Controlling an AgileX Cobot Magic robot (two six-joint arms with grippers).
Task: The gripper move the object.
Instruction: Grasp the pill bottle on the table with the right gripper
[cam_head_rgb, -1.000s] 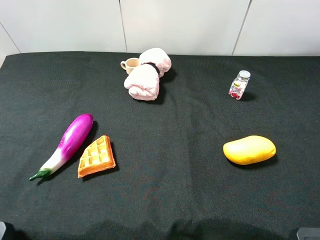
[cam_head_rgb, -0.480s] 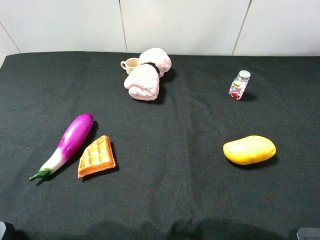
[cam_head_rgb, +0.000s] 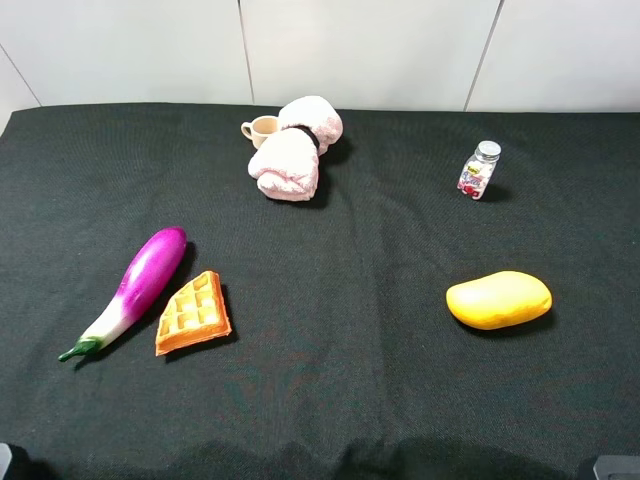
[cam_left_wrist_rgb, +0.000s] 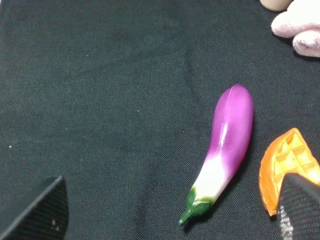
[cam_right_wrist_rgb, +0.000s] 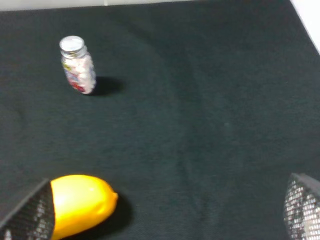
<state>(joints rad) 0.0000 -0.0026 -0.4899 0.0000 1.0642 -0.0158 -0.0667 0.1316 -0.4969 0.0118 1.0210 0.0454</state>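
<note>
— We're looking at a black cloth table under white wall panels. Where's the jar?
— Far right, upright, beyond the mango and well apart from it.
— And our grippers?
— Our right gripper gapes wide, empty, near the mango; our left gripper is spread too, near the eggplant.

Black-clothed table: eggplant just beside waffle, beige cup by pink towel, jar (upright), mango.
</note>
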